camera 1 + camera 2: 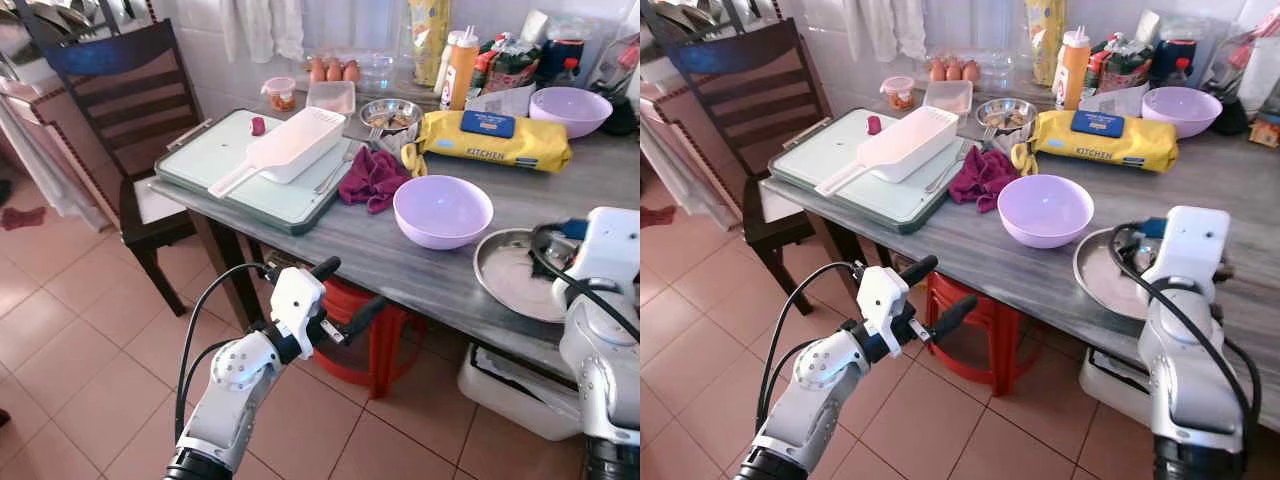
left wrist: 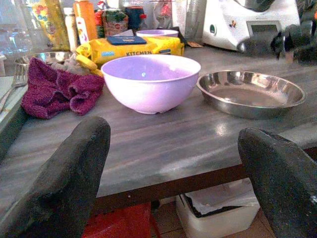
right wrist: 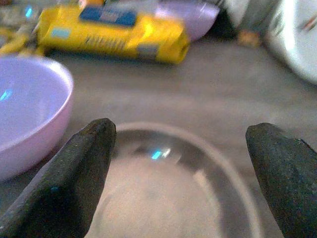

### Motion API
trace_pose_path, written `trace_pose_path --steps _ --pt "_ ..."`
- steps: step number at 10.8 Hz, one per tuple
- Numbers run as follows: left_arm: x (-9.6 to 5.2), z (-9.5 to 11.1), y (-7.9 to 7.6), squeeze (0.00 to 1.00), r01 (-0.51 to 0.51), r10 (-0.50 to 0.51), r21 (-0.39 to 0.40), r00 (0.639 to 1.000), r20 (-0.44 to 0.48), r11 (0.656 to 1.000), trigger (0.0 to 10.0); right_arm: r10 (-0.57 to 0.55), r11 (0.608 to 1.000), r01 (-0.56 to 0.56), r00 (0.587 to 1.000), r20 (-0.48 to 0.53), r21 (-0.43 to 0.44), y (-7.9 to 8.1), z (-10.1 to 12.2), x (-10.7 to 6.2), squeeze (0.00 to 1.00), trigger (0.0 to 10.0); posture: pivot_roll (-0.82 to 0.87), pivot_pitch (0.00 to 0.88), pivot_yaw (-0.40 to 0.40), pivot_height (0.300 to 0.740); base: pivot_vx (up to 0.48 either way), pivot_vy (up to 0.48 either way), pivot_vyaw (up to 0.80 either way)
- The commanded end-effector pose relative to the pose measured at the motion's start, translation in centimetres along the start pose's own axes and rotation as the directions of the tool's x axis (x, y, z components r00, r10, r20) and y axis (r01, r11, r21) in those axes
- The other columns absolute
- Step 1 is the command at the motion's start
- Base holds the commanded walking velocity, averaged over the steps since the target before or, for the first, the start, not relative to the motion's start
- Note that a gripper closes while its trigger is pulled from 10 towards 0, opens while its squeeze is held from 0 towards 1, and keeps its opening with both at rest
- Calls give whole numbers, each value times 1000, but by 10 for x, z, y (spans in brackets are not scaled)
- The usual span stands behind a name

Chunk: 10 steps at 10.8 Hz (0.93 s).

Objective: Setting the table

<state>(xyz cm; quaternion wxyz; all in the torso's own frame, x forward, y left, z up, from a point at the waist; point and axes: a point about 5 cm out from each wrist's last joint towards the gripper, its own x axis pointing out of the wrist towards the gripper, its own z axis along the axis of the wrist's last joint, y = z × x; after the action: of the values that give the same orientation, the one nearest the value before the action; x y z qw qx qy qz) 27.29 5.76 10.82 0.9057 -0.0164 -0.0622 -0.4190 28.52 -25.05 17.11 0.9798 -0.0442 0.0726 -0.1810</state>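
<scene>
A lilac bowl (image 1: 442, 210) stands near the front edge of the grey table (image 1: 400, 262). A shallow steel plate (image 1: 510, 275) lies just to its right. My right gripper (image 3: 181, 141) hovers low over this plate, open, with nothing held. My left gripper (image 1: 345, 292) is open and empty, in front of the table edge, pointing toward the bowl (image 2: 151, 82) and plate (image 2: 250, 93). A second lilac bowl (image 1: 570, 108) sits at the back right.
A maroon cloth (image 1: 372, 178), a yellow wipes pack (image 1: 495, 138) and a green tray (image 1: 250, 175) with a white scoop (image 1: 285, 148) share the table. Bottles and eggs (image 1: 333, 70) line the back. A dark chair (image 1: 125, 110) stands left; a red stool (image 1: 385, 335) and white bin (image 1: 505, 385) sit underneath.
</scene>
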Motion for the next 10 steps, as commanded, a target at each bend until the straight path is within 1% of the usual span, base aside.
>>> trace_pose_path --steps 1,2,3,4,6,7,8,10 --pt "0 1 2 0 8 -8 9 1000 -5 1000 10000 25 999 -24 999 -30 26 3 -3 -2 1000 10000 -217 58 85 740 0 0 0" --pt "1 0 1 0 10 -10 7 1000 -6 1000 10000 43 999 -42 996 -78 16 4 -9 -1 1000 10000 -214 58 85 740 0 0 0" --pt "1 0 0 0 12 -12 7 1000 -7 1000 10000 59 998 -58 993 -103 11 7 -11 1 1000 10000 -212 58 83 740 0 0 0" --pt "1 0 0 0 13 -13 5 1000 -7 1000 10000 70 997 -68 988 -137 23 8 -14 3 1000 10000 -210 58 79 740 0 0 0" --pt "0 6 -2 0 37 -35 -47 998 44 998 10000 91 996 -90 975 -203 15 9 -21 8 1000 10000 -202 58 70 740 0 0 0" --pt "-1 7 -3 0 51 -46 -84 997 56 995 10000 82 997 -81 972 -221 14 7 -24 9 1000 10000 -197 55 67 740 0 0 0" --pt "-2 6 -2 0 51 -47 -77 998 51 996 10000 82 997 -77 965 -251 30 5 -28 11 1000 10000 -195 54 67 740 0 0 0" --pt "-2 5 -3 0 63 -59 -83 997 45 995 10000 94 996 -89 960 -264 32 6 -30 15 1000 10000 -195 51 70 740 0 0 0"
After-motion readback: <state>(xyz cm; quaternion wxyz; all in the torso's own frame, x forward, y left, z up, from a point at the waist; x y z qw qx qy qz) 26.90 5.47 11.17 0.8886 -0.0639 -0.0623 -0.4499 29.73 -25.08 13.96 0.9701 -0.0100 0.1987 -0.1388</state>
